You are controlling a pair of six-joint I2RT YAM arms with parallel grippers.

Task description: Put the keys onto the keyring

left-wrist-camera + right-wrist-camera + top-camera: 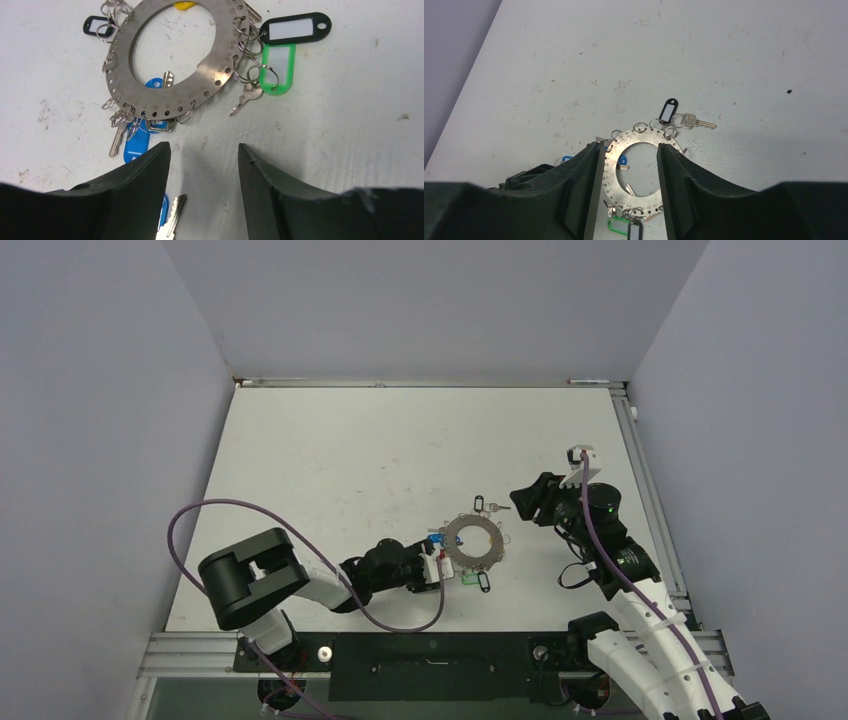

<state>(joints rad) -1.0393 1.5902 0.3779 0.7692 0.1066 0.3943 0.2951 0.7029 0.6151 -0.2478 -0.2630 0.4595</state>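
Grey metal keyring just ahead of the left tool, untouched.

The white worktop, scuffed and speckled, carries a flat grey keyring right of the middle, nearer the near edge. Small keys with black, green and blue tags splay around it. One blue-tagged key lies apart on its left-edge side.

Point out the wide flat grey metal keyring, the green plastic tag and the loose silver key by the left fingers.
Wide flat grey metal keyring (227,47): left wrist view, right side of its band.
Green plastic tag (278,67): left wrist view, its white label window.
Loose silver key (176,207): left wrist view, its blade.
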